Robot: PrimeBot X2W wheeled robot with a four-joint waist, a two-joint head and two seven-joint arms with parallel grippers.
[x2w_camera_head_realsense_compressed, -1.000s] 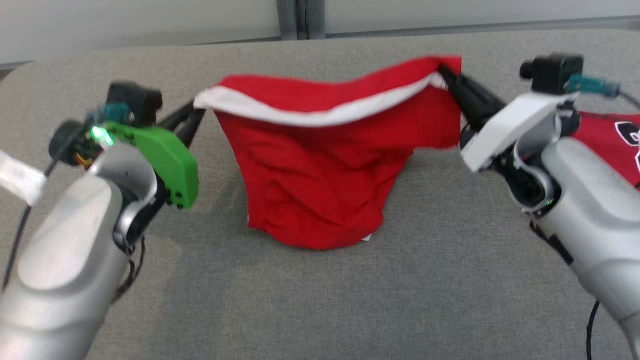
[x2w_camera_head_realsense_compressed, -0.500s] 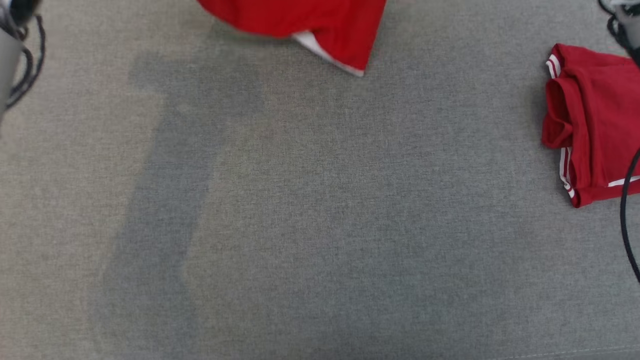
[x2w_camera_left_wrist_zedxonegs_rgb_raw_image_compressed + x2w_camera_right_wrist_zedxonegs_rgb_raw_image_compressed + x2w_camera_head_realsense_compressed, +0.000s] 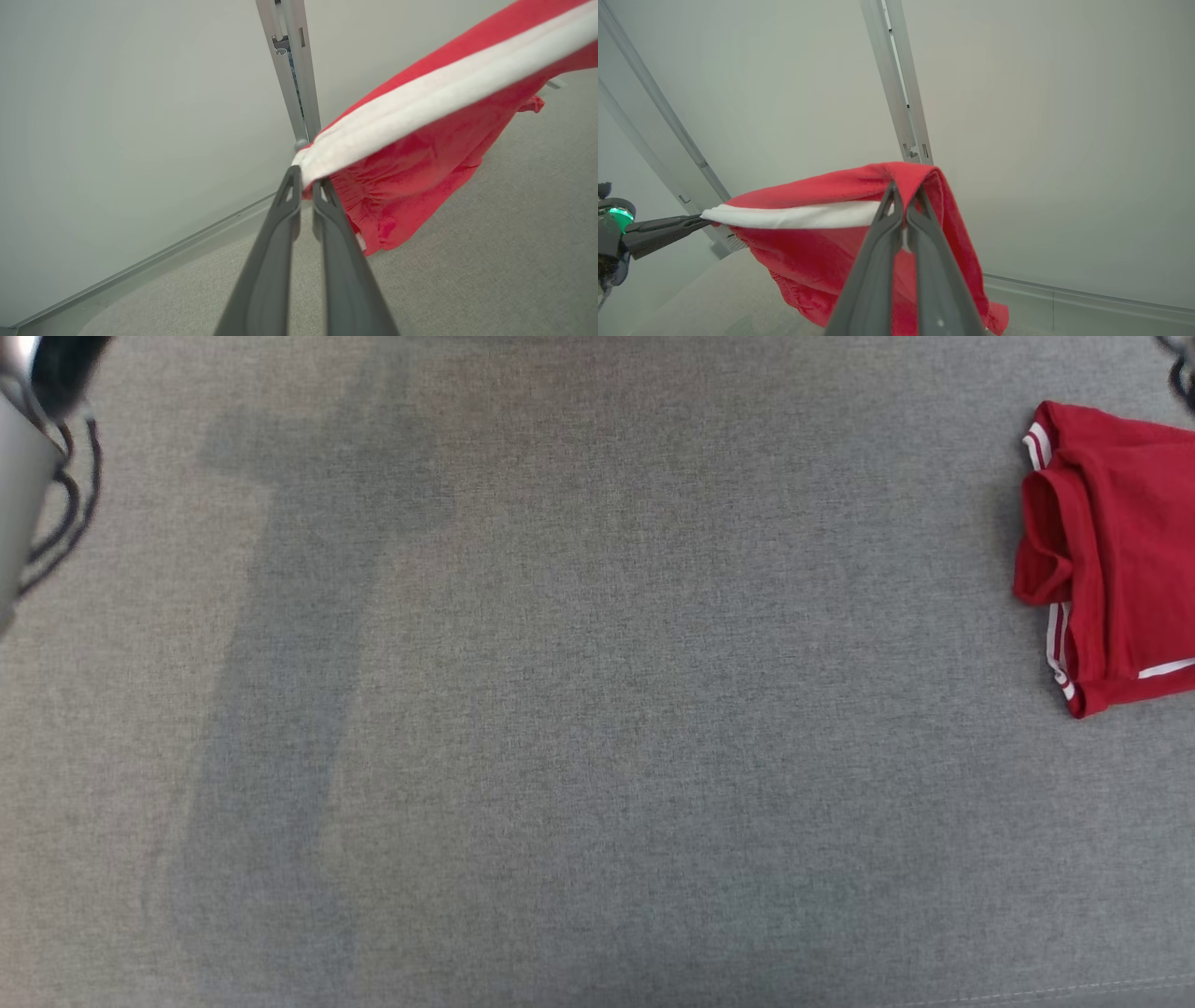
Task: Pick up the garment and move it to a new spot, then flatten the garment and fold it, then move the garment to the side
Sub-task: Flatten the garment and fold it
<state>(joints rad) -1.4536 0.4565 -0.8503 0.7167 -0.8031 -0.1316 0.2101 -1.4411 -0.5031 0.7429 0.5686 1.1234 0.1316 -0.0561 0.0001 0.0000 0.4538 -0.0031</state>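
The garment (image 3: 420,154), red with a white waistband, hangs stretched in the air between both grippers above the grey padded surface (image 3: 597,709). In the left wrist view my left gripper (image 3: 306,179) is shut on one end of the white band. The right wrist view has my right gripper (image 3: 903,196) shut on the other end of the garment (image 3: 822,252), whose lower part droops toward the surface. The left gripper (image 3: 701,217) also appears there at the far left, pinching the band. A bit of my left forearm (image 3: 19,476) sits at the head view's top left.
A second red garment (image 3: 1120,560) with white stripes lies folded at the right edge of the grey surface. A pale wall with a metal post (image 3: 289,70) stands close behind the surface.
The head camera has tilted down, so both grippers have left its picture. The held garment's lower edge, at the top half a second ago, has since gone above the frame.
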